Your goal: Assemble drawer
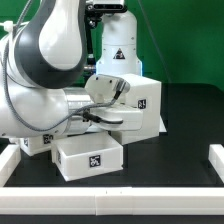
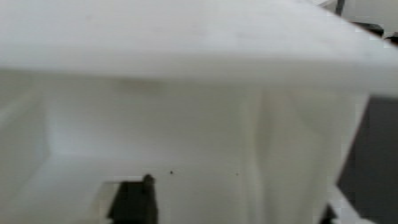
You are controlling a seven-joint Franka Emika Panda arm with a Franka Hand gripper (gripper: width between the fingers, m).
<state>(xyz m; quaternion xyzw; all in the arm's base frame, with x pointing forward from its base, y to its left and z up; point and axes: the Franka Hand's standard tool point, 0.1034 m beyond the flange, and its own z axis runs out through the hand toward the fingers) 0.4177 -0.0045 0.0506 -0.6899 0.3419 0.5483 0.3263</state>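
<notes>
White drawer [image 1: 90,157] near front rail [image 1: 120,197]

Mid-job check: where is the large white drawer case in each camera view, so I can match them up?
Exterior view: the drawer case stands right of centre, partly behind the arm's wrist, with a marker tag on its front.
Wrist view: it fills nearly the whole picture, close and blurred.
Shared landmark: the case's flat top panel, the pale slab across the wrist picture.
</notes>
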